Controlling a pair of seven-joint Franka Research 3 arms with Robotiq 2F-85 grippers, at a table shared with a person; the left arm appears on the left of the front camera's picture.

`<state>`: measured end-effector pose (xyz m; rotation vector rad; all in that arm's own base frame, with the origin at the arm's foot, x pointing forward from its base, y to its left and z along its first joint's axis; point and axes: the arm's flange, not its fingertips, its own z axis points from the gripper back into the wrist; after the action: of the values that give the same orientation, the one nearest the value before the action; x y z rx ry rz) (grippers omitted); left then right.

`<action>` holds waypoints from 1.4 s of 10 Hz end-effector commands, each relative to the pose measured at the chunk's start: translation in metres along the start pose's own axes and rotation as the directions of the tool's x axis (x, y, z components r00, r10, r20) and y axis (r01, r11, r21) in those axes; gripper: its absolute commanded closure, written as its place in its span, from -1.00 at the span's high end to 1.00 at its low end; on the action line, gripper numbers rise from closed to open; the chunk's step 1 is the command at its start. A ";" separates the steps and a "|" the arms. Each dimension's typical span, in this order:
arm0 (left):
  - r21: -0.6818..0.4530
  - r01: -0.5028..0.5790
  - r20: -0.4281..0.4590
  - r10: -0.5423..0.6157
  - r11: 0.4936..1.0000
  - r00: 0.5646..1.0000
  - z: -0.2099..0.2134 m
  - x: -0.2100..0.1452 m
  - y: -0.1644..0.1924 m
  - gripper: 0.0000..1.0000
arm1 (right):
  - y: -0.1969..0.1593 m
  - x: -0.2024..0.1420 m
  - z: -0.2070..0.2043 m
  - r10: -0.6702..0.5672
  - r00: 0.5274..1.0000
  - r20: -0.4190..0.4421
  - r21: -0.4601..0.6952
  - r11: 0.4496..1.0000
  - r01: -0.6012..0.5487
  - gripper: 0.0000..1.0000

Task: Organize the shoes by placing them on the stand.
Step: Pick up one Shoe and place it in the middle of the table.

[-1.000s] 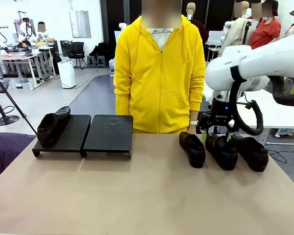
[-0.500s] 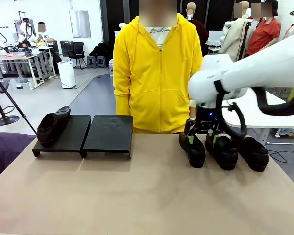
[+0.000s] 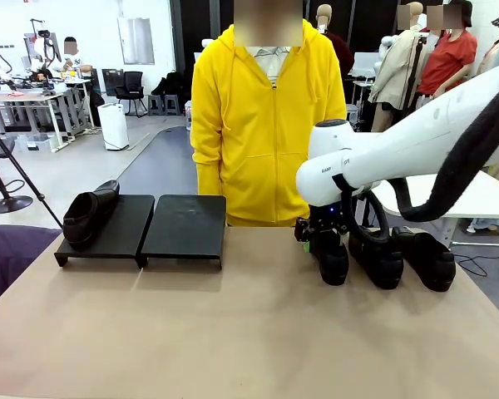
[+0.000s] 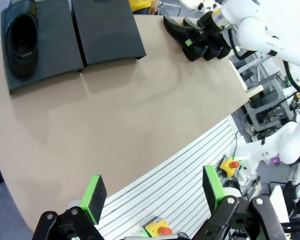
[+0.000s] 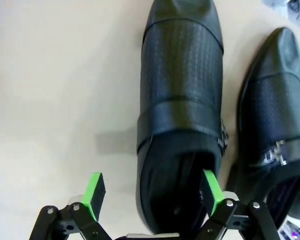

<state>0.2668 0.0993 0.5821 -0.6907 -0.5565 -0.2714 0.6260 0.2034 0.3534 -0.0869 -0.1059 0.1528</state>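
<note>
Jaws wide, right gripper [image 5: 152, 190] straddles one shoe [image 5: 182, 85].

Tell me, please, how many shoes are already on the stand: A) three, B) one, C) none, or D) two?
B: a single shoe lies on the left panel of the stand, while the other three shoes sit on the table.

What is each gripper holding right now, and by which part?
Nothing is held. The right gripper is open over the heel end of a shoe on the table, not closed on it. The left gripper is open and empty.
</note>
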 end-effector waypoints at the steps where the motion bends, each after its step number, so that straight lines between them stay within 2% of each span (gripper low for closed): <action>1: -0.012 -0.003 0.010 0.003 1.000 1.000 0.001 0.001 -0.001 1.00 | 0.002 0.019 -0.012 -0.007 0.999 0.031 0.003 1.000 0.007 1.00; 4: -0.012 -0.003 0.010 0.003 1.000 1.000 0.001 0.001 -0.001 1.00 | 0.003 0.027 -0.018 -0.005 1.000 0.016 0.033 0.999 0.004 1.00; 7: -0.012 -0.003 0.010 0.003 1.000 1.000 0.001 0.001 -0.001 1.00 | 0.009 0.018 -0.005 0.015 0.999 0.030 0.005 1.000 -0.015 1.00; 13: -0.012 -0.003 0.010 0.003 1.000 1.000 0.001 0.001 -0.001 1.00 | 0.017 0.019 -0.008 0.019 1.000 0.012 0.083 0.996 -0.020 1.00; 14: -0.012 -0.003 0.010 0.003 1.000 1.000 0.001 0.001 -0.001 1.00 | 0.017 0.019 -0.008 0.031 1.000 0.005 0.081 0.996 -0.031 -0.20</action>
<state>0.2668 0.0993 0.5820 -0.6907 -0.5563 -0.2713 0.6410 0.2253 0.3443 -0.0268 -0.1141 0.1617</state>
